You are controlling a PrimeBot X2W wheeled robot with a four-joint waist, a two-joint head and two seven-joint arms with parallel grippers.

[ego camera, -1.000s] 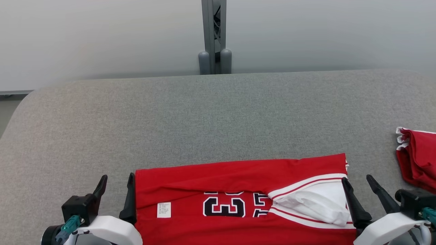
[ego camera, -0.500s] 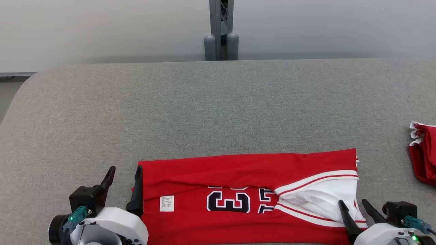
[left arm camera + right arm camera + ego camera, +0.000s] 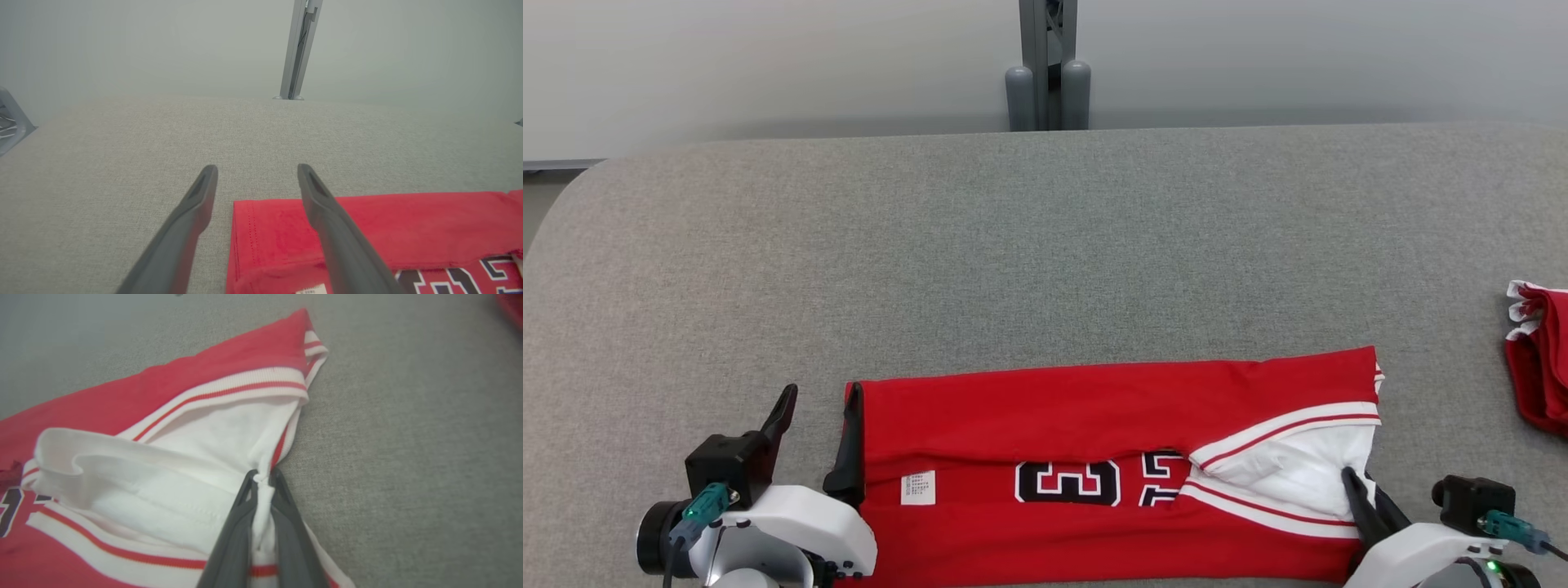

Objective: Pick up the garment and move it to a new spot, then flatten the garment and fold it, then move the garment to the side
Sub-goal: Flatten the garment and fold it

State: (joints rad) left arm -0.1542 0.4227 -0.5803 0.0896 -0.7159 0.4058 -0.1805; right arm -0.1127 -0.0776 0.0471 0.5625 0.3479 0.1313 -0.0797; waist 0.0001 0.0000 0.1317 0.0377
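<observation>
Now R tool (image 3: 261, 477) pinches jersey (image 3: 1054, 416) by white edge, L tool (image 3: 821, 394) wide open astride left hem, prob. for folding.

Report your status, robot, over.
Right tool shut on white edge of jersey. Left tool open, straddling its left edge. Red bundle lies apart, far right.

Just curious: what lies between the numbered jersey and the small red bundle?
Only bare grey cloth surface separates jersey and bundle, as the head view shows.
</observation>
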